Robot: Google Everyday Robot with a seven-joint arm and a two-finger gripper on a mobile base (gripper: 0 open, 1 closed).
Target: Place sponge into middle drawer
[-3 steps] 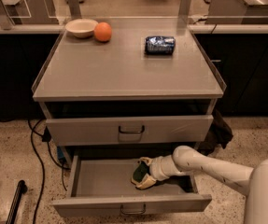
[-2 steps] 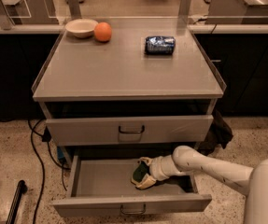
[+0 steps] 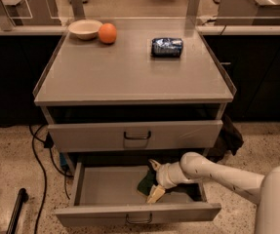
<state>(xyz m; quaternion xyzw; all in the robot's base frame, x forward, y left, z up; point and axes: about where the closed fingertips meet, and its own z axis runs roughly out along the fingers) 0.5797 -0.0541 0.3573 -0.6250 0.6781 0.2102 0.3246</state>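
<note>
The middle drawer (image 3: 100, 186) is pulled out, the lower of the two grey fronts, with a small dark loop handle on its front. My gripper (image 3: 154, 180) reaches into it from the right, over the right half of the drawer floor. Its two pale fingers (image 3: 155, 194) stand on either side of the sponge (image 3: 146, 182), dark green face showing, and are wide open. The sponge is low inside the drawer, at or just above the floor. The white arm hides the drawer's right rear corner.
The upper drawer front (image 3: 135, 135) is closed above. On the cabinet top lie a shiny blue snack packet (image 3: 167, 47), an orange (image 3: 108, 33) and a white bowl (image 3: 85, 29). Cables (image 3: 41, 165) trail on the floor at left. A dark object (image 3: 17, 206) stands at lower left.
</note>
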